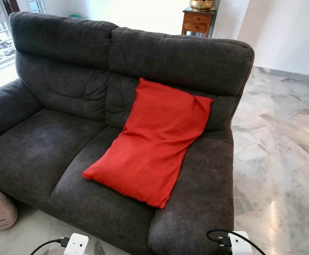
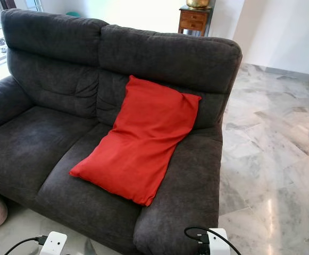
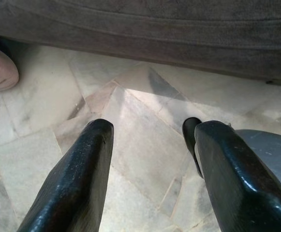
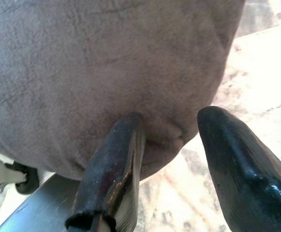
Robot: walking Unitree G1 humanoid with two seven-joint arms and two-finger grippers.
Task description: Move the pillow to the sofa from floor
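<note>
One red rectangular fabric pillow (image 1: 151, 141) already lies on the dark grey plush two-seat sofa (image 1: 53, 143), slanted from the backrest across the seat, well beyond our jaws; we judge the move done, with nothing left but to back away; our left gripper (image 3: 150, 145) hangs spread and empty over the pale marble floor (image 3: 140, 121); our right gripper (image 4: 171, 145), likewise spread, pinches nothing beside the sofa's arm; we see a brass pot on the small wooden cabinet behind the sofa.

Head eyes overlook sofa (image 1: 90, 154); wrist cameras face floor (image 3: 145, 145).
</note>
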